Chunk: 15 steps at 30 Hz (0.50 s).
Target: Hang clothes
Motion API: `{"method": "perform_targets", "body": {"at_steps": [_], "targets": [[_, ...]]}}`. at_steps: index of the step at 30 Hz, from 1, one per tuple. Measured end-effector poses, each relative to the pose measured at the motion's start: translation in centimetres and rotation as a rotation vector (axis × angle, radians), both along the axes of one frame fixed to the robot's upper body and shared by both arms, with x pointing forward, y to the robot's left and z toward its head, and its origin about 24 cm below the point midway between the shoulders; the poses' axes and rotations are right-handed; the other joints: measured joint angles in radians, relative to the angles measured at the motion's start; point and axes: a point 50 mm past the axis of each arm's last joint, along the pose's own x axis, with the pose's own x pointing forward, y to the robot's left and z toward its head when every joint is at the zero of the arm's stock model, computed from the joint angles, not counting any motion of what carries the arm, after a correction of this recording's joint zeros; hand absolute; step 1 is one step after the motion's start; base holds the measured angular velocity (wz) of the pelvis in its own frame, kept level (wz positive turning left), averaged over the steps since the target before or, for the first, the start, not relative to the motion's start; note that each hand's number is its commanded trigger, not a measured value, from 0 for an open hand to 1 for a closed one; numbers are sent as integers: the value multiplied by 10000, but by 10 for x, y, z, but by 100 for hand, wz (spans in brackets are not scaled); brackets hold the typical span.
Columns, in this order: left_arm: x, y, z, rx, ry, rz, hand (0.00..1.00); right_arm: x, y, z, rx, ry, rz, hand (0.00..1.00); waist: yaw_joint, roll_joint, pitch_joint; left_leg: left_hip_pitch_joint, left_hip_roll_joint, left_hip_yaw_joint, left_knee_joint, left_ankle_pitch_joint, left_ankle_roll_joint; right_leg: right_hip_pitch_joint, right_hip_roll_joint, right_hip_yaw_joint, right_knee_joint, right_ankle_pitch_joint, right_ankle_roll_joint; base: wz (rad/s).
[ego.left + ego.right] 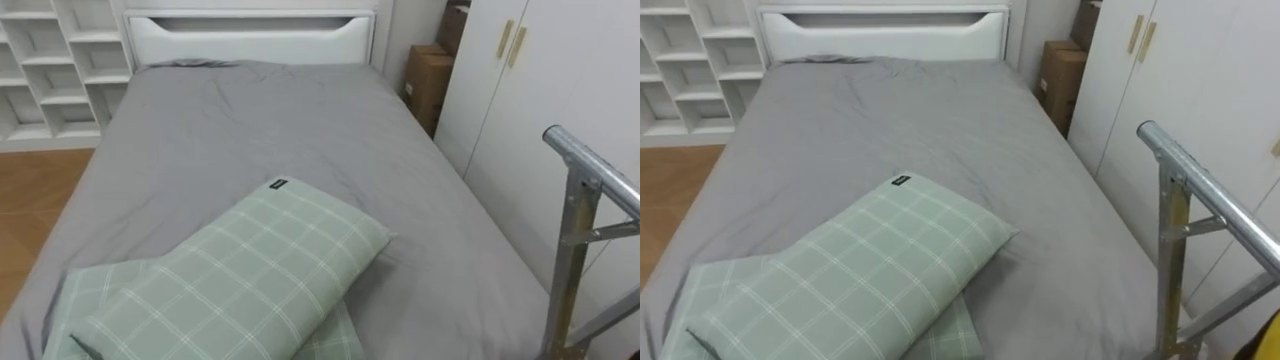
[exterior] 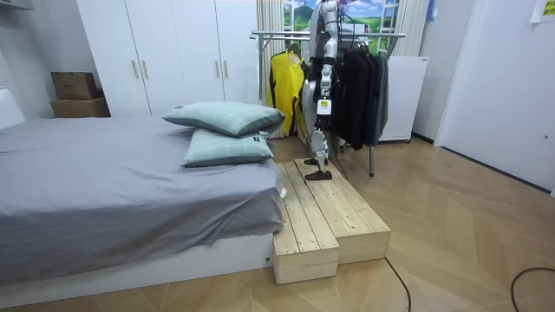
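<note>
Yellow garment (image 2: 285, 82) and dark clothes (image 2: 362, 95) hang from the rack (image 2: 269, 35), long axes vertical, hems down. The robot stands beside them; how open its hands are cannot be told.

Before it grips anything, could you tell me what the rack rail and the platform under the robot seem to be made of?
Rack rail: seemingly bare metal tube, silvery with a dull sheen. Platform: apparently unfinished pale wood planks, with board seams showing.
</note>
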Motion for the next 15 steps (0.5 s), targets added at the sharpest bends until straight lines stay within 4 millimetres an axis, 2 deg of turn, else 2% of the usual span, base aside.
{"method": "perform_targets", "body": {"at_steps": [9,11,15], "targets": [[0,1,0,34,127,-117,0,-2,2,-1,221,31,87,0,-32,-74,-11,-62,-22,-233,206,11,-18,120,11,-132,1,0,0,6],[9,1,0,25,-52,-245,0,-1,3,-1,218,48,211,0,-14,-122,-12,-79,-25,-253,220,16,-26,119,11,-147,2,-1,1,2],[12,0,0,-62,23,-861,0,0,4,-1,236,28,325,0,-1,-176,-44,-124,-26,-261,264,31,-49,117,19,-156,2,-2,0,2]]}}
